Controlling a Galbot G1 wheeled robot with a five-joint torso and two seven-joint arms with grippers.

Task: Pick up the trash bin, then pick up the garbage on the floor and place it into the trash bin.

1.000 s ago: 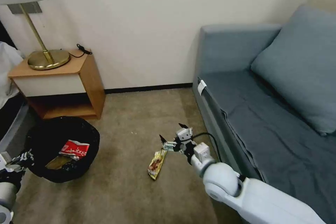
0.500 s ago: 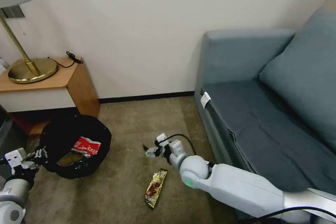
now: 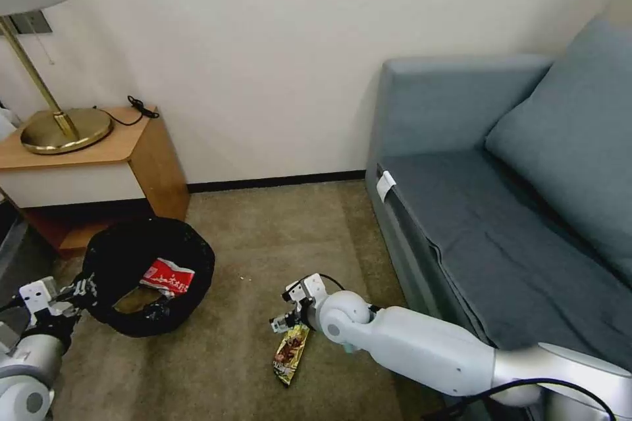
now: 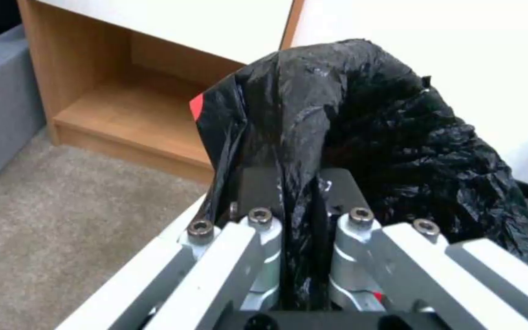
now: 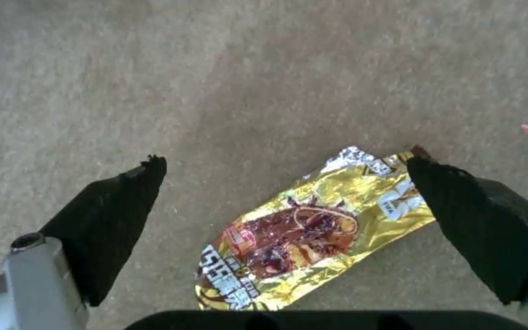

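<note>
Carpet point(image 5: 264, 68) holds snack wrapper point(image 5: 304, 229) between spread right tool point(image 5: 285, 169) fingers.

A brown carpet point(image 3: 263, 237) covers the floor. On the left stands a wooden nightstand point(image 3: 141, 158) with an open shelf under its top. A gold lamp point(image 3: 59, 128) with a pale shade sits on it, and a black cord point(image 3: 135, 105) lies beside the lamp base, toward the wall. A blue-grey sofa point(image 3: 474, 223) fills the right side. It has a big cushion point(image 3: 573, 145) on it and a small white tag point(image 3: 385, 184) on its front edge. A pale wall point(image 3: 263, 46) runs along the far side.
</note>
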